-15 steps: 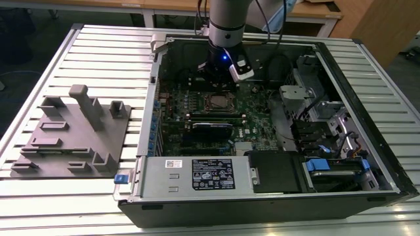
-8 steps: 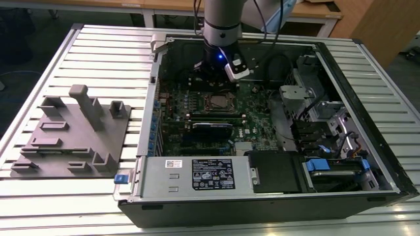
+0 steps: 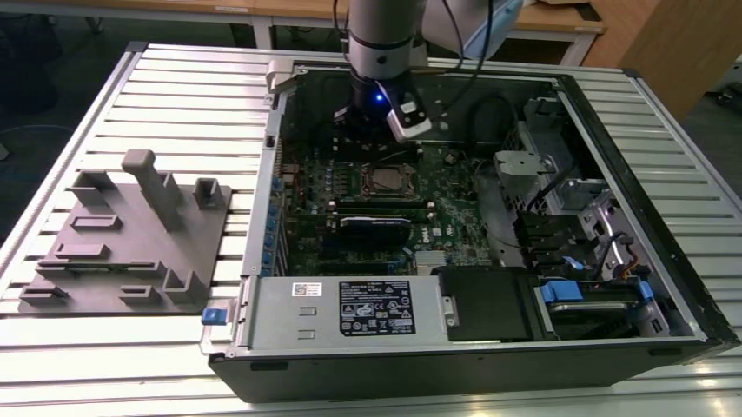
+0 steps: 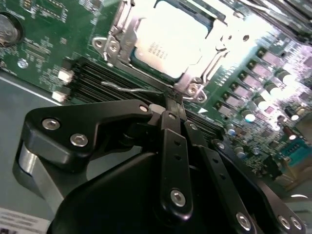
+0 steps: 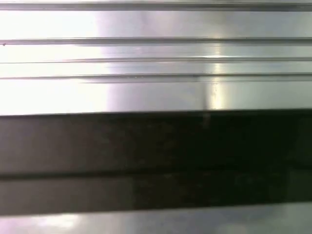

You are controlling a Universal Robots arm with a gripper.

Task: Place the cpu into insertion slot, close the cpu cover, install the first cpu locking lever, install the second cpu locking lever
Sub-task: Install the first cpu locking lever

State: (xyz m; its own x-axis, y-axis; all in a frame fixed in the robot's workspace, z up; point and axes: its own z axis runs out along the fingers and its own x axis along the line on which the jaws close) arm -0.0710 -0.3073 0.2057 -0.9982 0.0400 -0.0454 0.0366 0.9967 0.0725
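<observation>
The cpu (image 4: 170, 41) lies flat in the insertion slot (image 3: 388, 180), its silver top glaring under the light. The cpu cover (image 4: 118, 36), a silvery frame, sits down around the chip. A thin wire locking lever (image 4: 129, 89) runs along the socket's near side, next to the black memory slots. My gripper (image 4: 170, 108) is shut, with nothing seen between the black fingers (image 4: 174, 141). Its tip is right at that lever's end. In the exterior view the gripper (image 3: 368, 139) hangs inside the open computer case, just behind the socket.
The green motherboard (image 3: 347, 217) lies in the open case (image 3: 649, 200), with cables, drive bays and a power supply (image 3: 347, 308) around it. A grey fixture plate (image 3: 128, 239) stands on the slatted table (image 3: 186, 95) at the exterior view's left. Slats (image 5: 156, 29) show in the first wrist view.
</observation>
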